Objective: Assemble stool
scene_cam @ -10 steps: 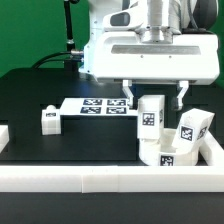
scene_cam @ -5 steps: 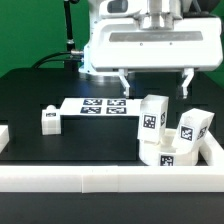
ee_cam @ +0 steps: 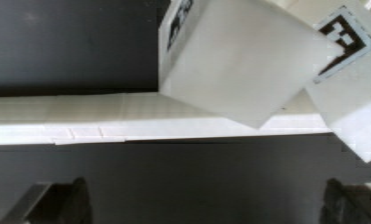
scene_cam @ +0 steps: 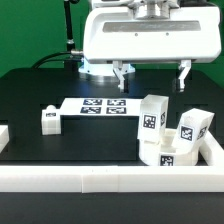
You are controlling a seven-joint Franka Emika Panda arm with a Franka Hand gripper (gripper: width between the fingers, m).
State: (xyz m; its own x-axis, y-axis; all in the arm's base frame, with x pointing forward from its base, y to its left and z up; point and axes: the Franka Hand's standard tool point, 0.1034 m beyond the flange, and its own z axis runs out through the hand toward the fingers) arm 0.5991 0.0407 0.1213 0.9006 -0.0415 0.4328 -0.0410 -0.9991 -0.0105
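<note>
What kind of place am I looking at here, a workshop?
Probably a robotics lab test bench rather than a workshop: a black table fenced by white rails, a marker board of printed tags, and a robot pincer open above tagged stool legs.

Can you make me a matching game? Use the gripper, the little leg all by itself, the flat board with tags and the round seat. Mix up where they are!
Things:
1. gripper
2. lone leg
3. marker board
4. seat

Places or states:
A. lying flat on the black table
B. open, up in the air
C. beside the white rails, with two legs standing on it
D. by itself, at the exterior view's left of the tagged board

Pairs: 1-B, 2-D, 3-A, 4-C.
</note>
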